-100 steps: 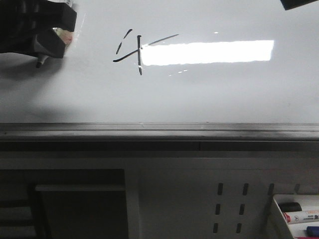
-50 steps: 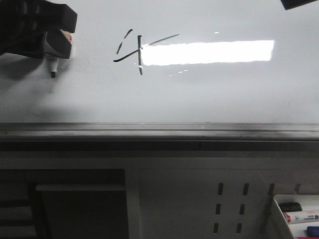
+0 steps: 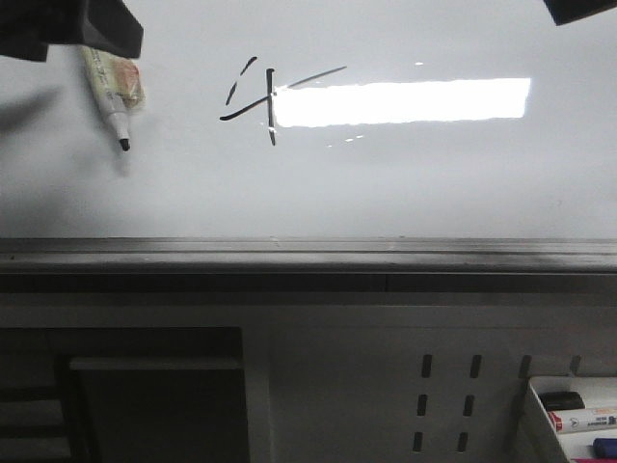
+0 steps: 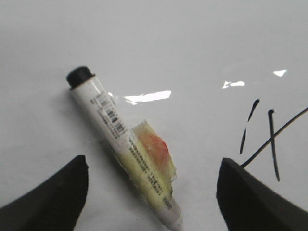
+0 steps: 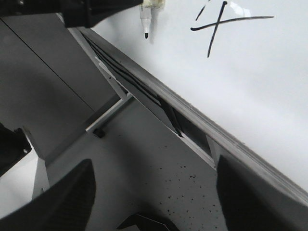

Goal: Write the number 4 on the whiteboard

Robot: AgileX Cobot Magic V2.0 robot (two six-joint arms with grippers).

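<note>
The board lies flat and glossy, a bright rectangle of light reflected across its middle. The 4 sits in thin black strokes at the left end of that glare: a broken diagonal, a long slanted crossbar and a short stem.

Left of the 4, well apart from it, a marker lies on the white surface, uncapped, its black tip pointing toward the board's near rail. A crumpled yellowish wrap with an orange patch clings to its barrel. From the left wrist camera the marker rests loose between the two dark fingers of the left tool, which stand wide apart and touch neither the marker nor the board as far as I can see. In the front view that tool is only a dark mass at the upper left corner, above the marker's rear end.

The right tool hangs off the board's edge over the floor, its fingers spread wide with nothing between them.

A tray at the lower right holds more markers.
</note>
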